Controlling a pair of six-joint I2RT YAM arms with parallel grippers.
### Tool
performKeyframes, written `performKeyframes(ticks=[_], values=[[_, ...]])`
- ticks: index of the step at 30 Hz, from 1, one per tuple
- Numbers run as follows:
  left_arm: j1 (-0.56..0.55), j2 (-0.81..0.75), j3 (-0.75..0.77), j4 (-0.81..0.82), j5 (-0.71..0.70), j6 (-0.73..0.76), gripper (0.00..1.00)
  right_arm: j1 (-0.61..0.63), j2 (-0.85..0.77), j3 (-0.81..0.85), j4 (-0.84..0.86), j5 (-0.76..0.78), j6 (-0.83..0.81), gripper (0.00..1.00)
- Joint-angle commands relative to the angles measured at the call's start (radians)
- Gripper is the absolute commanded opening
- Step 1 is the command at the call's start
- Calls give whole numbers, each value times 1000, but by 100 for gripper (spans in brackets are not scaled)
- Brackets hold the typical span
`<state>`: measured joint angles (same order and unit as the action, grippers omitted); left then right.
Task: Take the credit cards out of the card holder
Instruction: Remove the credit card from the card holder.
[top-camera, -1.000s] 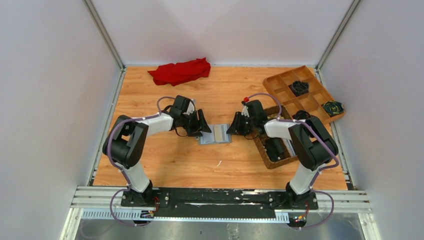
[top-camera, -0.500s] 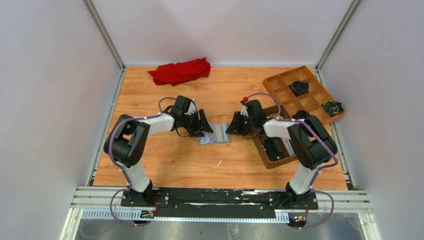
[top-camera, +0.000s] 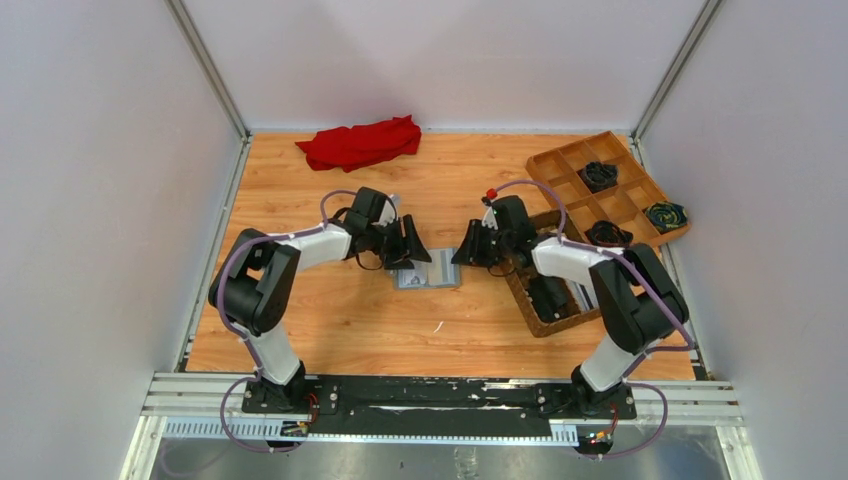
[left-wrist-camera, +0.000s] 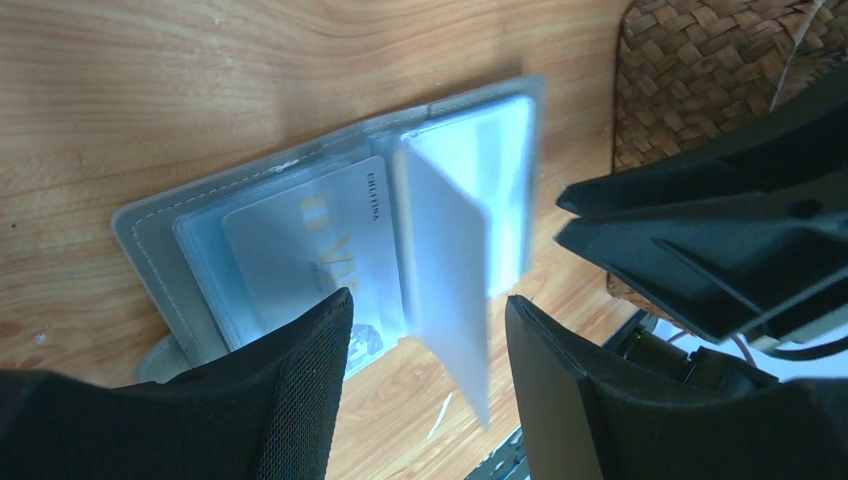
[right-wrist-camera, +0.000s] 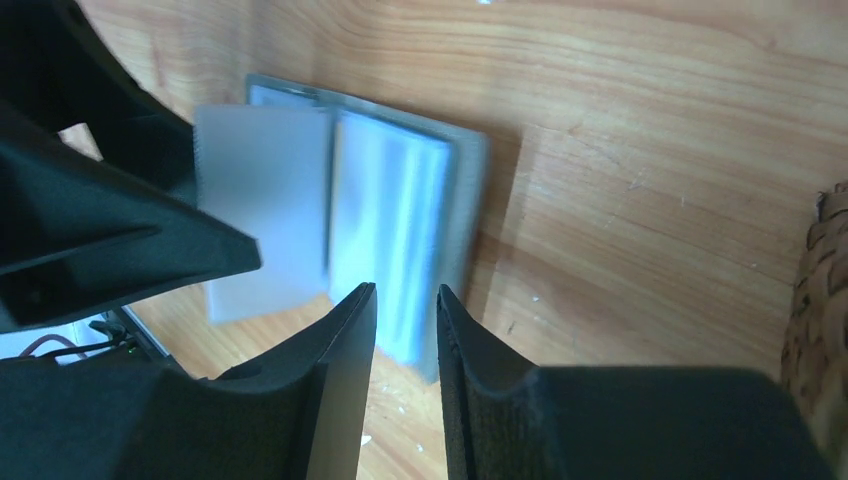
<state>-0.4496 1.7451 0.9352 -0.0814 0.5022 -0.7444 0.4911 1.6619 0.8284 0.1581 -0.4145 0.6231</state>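
Note:
The grey card holder (top-camera: 430, 275) lies open on the wooden table between my two grippers. In the left wrist view the card holder (left-wrist-camera: 150, 240) shows a pale credit card (left-wrist-camera: 310, 240) with gold lettering inside a clear sleeve. A frosted leaf (left-wrist-camera: 445, 230) stands up from its spine. My left gripper (left-wrist-camera: 430, 298) is open, its fingers on either side of that leaf without closing on it. My right gripper (right-wrist-camera: 405, 290) hovers over the holder's right half (right-wrist-camera: 465, 200) with a narrow gap between the jaws. I cannot tell whether it touches the holder.
A brown woven basket (top-camera: 550, 295) with dark items sits just right of the holder, under the right arm. A wooden divided tray (top-camera: 610, 190) stands at the back right. A red cloth (top-camera: 360, 142) lies at the back.
My left gripper has edged right, further over the card holder. The right arm's elbow has swung outward to the right while its gripper stays at the holder's right edge.

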Motion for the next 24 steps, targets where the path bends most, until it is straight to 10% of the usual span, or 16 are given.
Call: performKeyframes(ticks=[1, 24], values=[[-10, -2, 30, -5, 15, 1, 61, 12, -82, 39, -60, 39, -40, 33], [-131, 136, 140, 57, 55, -46, 61, -35, -366, -41, -120, 191, -52, 33]])
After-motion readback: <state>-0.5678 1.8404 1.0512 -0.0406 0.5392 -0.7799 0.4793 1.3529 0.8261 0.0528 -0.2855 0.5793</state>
